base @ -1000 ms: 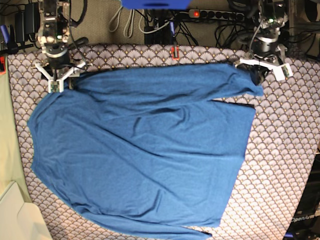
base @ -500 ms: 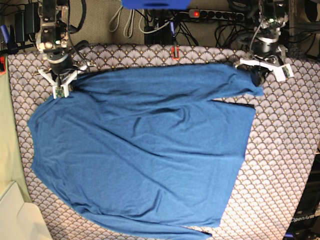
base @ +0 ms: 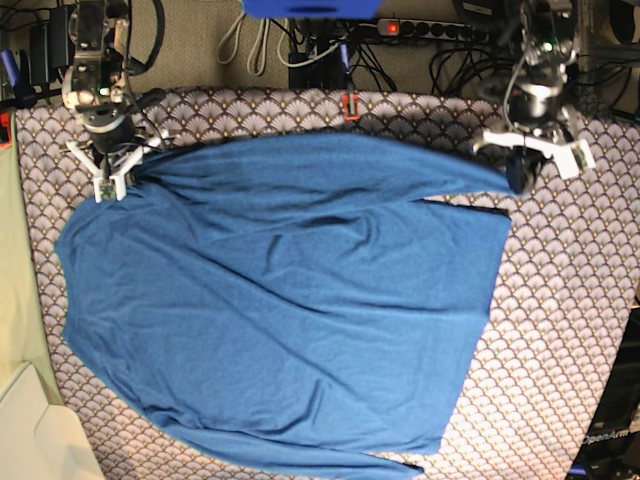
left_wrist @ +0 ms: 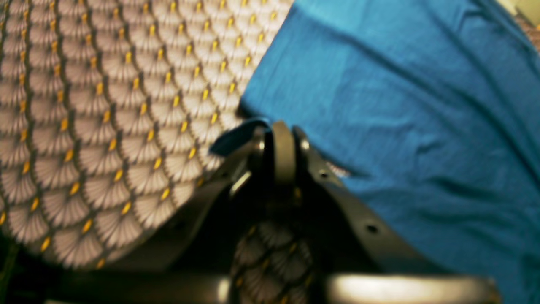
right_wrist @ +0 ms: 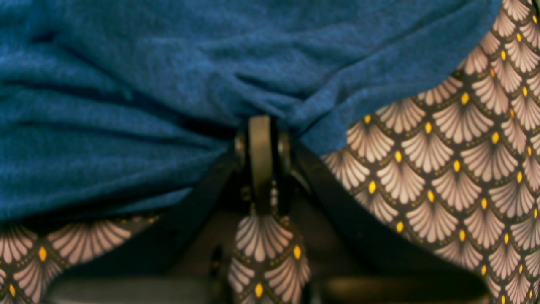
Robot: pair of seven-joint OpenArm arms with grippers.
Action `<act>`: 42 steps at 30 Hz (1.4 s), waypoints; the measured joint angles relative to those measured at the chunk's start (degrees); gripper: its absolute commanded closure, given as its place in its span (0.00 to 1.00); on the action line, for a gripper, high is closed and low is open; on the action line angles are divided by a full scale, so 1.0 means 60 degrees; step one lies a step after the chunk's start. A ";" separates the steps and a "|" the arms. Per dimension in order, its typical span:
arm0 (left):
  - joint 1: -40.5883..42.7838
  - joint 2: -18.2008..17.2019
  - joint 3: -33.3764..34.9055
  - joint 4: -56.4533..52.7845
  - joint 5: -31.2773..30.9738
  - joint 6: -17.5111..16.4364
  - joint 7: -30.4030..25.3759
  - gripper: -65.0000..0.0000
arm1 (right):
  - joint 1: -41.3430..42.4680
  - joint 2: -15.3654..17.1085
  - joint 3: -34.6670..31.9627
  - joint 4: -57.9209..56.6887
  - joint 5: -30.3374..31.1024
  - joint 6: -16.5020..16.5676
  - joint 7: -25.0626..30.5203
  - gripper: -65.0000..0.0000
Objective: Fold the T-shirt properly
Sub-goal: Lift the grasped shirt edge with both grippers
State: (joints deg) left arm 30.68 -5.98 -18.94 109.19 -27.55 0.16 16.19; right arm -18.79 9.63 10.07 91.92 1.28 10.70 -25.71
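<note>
T-shirt pinched at both far corners

T-shirt (base: 280, 300) lies spread flat across the middle of the scallop-patterned worktop (base: 560, 330), its lower edge near the frame's bottom. At upper right the left hand (base: 518, 172) is closed on a sleeve end. At upper left the right hand (base: 118, 172) is clamped on bunched blue fabric at the shirt's corner

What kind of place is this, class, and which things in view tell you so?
Probably a robotics lab bench: two arms grip a blue shirt on a patterned tablecloth, with a power strip and tangled cables behind.
</note>
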 measured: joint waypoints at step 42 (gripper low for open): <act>-0.2102 0.0073 -0.0382 -0.0262 0.0047 0.0011 0.1341 0.99 | 0.0408 0.0277 -0.0025 0.0998 -0.0215 -0.0004 -0.0408 1.00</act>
State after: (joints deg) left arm 18.06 -5.54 -21.23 107.61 -27.27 0.23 24.23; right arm -16.34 11.29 9.91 97.91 -0.01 10.68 -28.16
